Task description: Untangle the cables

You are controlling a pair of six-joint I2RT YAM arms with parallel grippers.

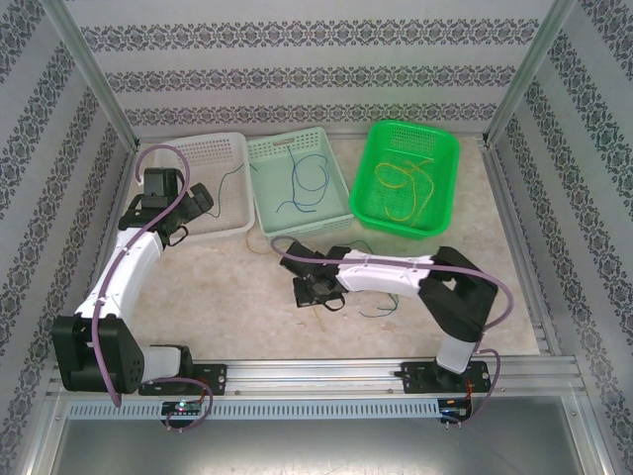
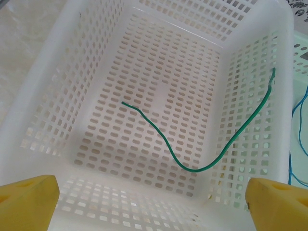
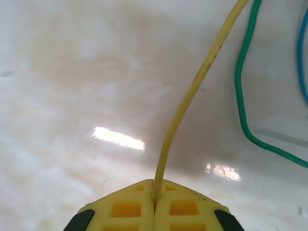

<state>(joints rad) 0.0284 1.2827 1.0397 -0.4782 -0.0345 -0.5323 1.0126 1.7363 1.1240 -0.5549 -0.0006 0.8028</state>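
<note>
My right gripper (image 3: 155, 190) is shut on a yellow cable (image 3: 192, 96) just above the tabletop; a green cable (image 3: 240, 96) and a blue cable (image 3: 302, 53) lie beside it on the right. From above, the right gripper (image 1: 318, 297) sits low at the table's middle with thin cables (image 1: 381, 309) trailing to its right. My left gripper (image 2: 151, 204) hangs open over the white basket (image 2: 57, 96), where a single green cable (image 2: 168, 147) curls across the floor and up the right wall. The left gripper (image 1: 198, 203) is at that basket's near left side.
A pale green basket (image 1: 265, 193) in the middle holds blue cables (image 1: 307, 188). A bright green basket (image 1: 371, 188) on the right holds yellow cables (image 1: 406, 183). Metal frame posts and patterned walls enclose the table.
</note>
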